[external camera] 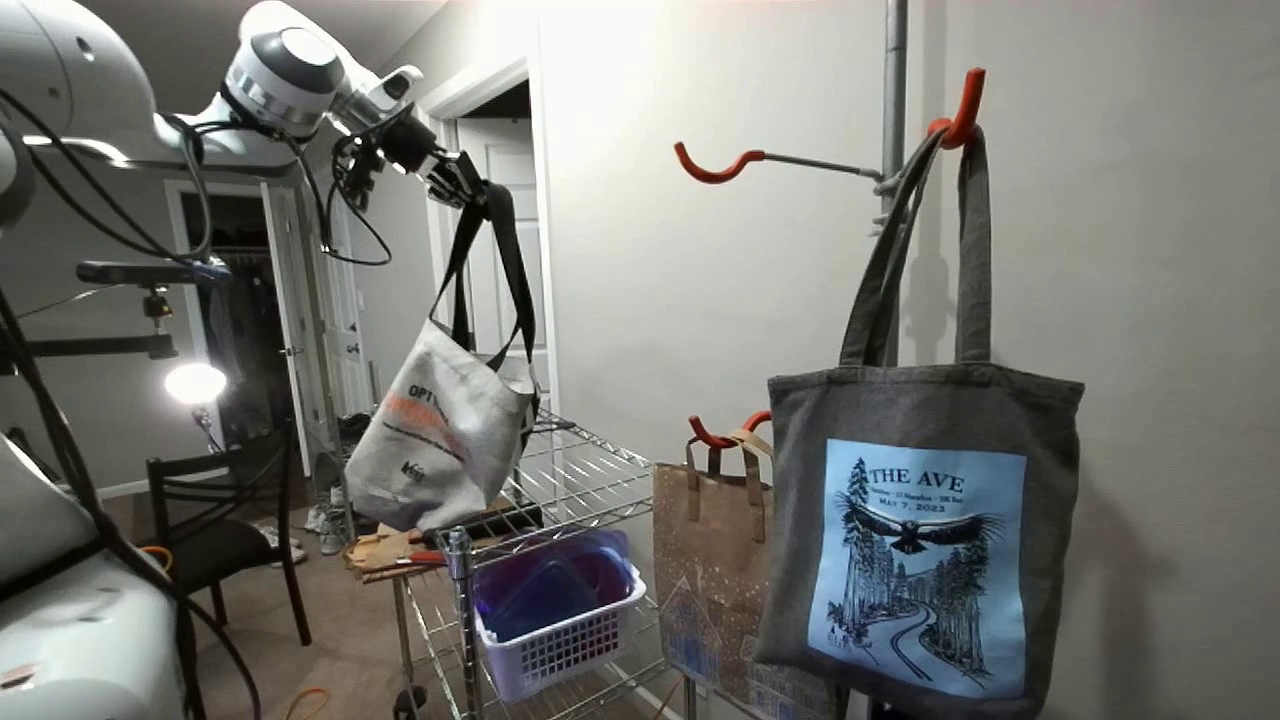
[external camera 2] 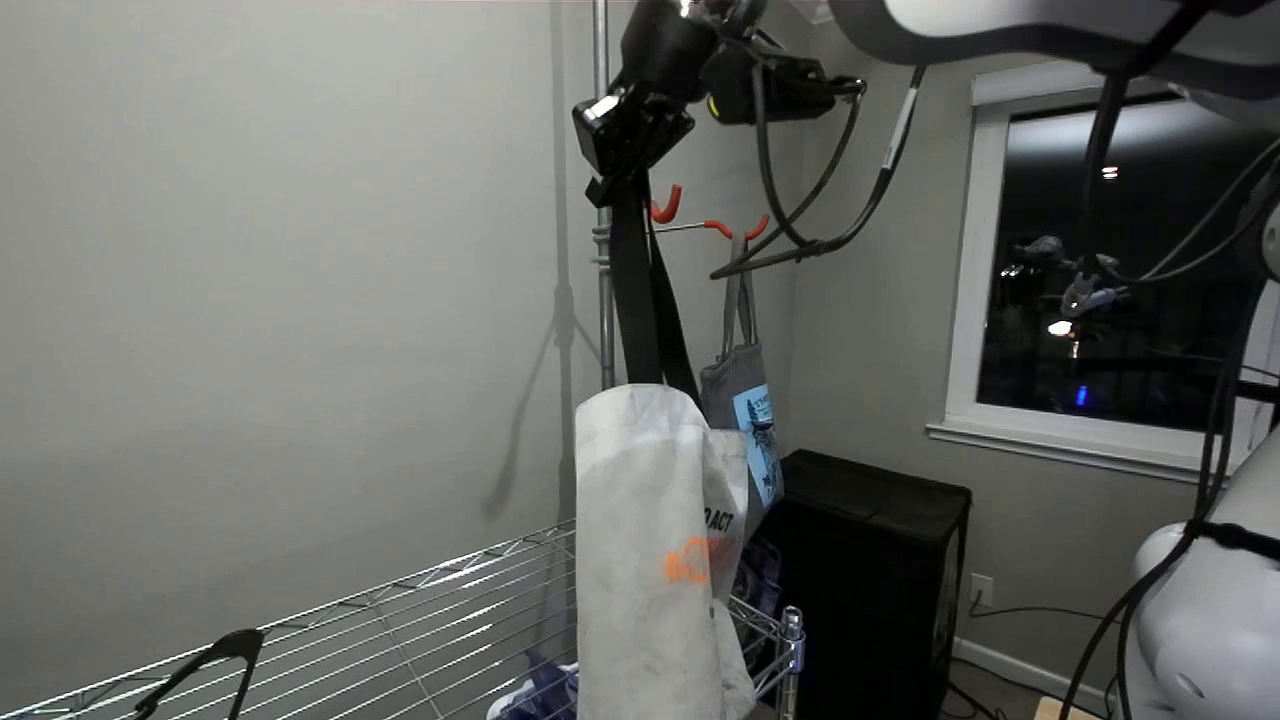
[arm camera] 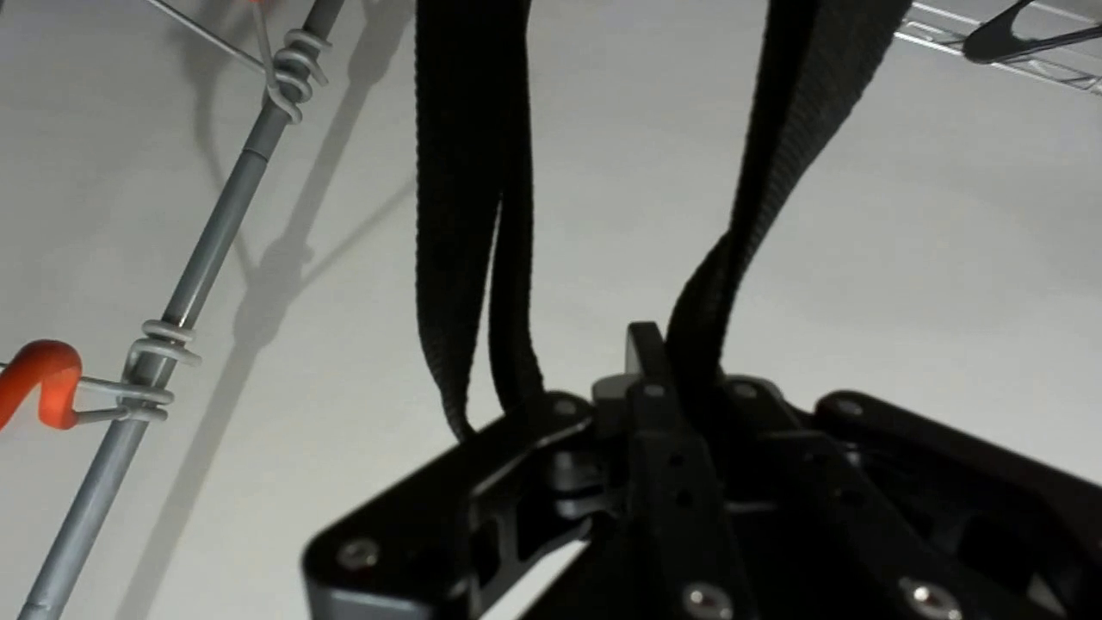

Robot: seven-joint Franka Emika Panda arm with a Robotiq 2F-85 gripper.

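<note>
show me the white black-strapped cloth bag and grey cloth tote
White black-strapped cloth bag (external camera: 440,432), in an exterior view: printed side
Grey cloth tote (external camera: 917,550), in an exterior view: blue print panel

"THE AVE", "MAY 7, 2023" on gray tote (external camera: 922,545); "OPT", "ACT" on white bag (external camera: 440,435)

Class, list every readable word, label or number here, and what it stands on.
"THE AVE": gray tote
"MAY 7, 2023": gray tote
"OPT", then unclear letters: white bag
"ACT": white bag
Too small or blurred to read: gray tote's middle line, white bag's orange print and smaller black lettering.
</note>
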